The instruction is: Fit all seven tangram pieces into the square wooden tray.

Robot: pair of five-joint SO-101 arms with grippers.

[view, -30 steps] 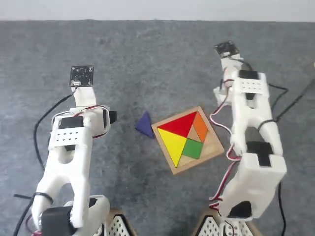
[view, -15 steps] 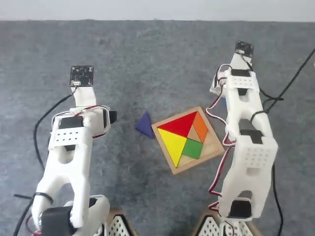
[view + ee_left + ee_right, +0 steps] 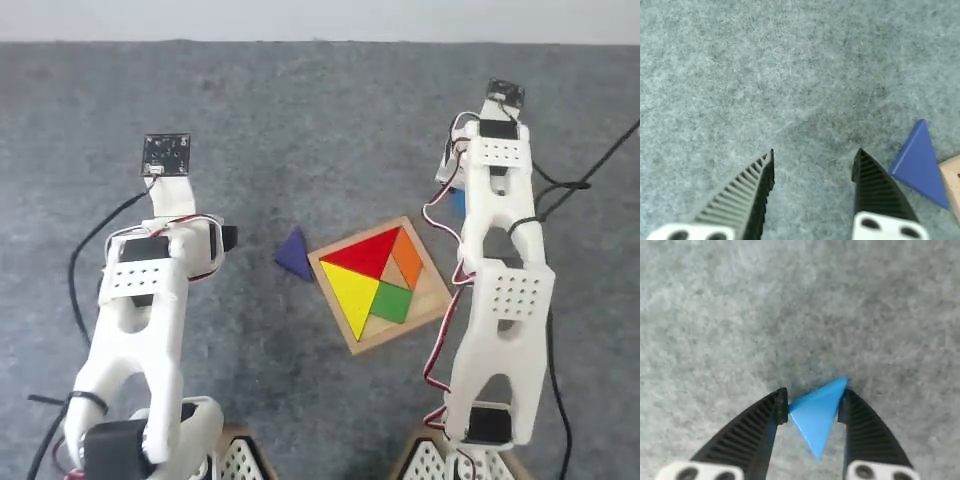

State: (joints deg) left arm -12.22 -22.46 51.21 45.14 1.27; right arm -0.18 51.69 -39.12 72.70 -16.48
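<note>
Triangle piece, light blue | clamped in right end effector | left end effector spread wide beside dark-blue triangle

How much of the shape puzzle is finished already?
Done: red, yellow, green and orange pieces sit in the tray. In hand: the right end effector grips a light blue triangle. Left: that one, the dark blue triangle on the carpet beside the tray, and bare wood gaps to fill.
</note>
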